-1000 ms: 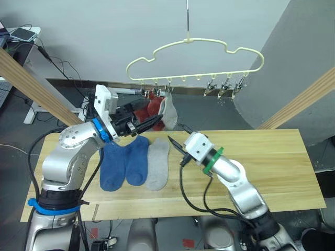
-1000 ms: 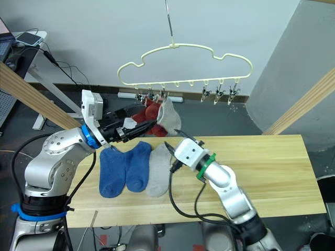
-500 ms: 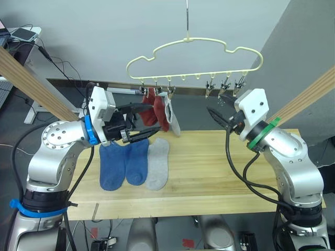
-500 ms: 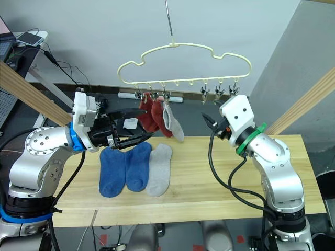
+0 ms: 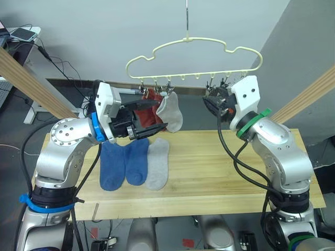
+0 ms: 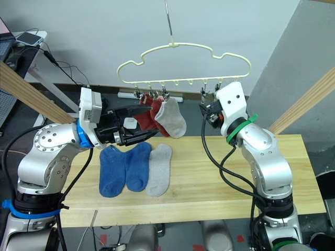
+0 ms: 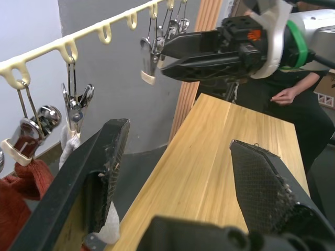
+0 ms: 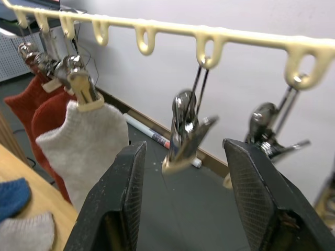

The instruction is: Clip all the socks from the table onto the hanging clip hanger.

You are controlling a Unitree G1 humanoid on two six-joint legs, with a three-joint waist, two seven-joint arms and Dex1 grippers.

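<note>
Two blue socks [image 5: 124, 163] and one grey sock [image 5: 157, 164] are left on the surface [image 5: 220, 172], three socks [image 5: 166, 111] are clipped on the clip hanger [image 5: 193, 55], and both the left claw [image 5: 157, 118] and right claw [image 5: 209, 99] are held open.

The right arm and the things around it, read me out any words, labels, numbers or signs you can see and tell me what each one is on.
None can be read.
Small orange mark on the black body of the right pincer, seen in the left wrist view: too blurred to read.
The clip hanger, the socks and the table: no writing shows.
</note>
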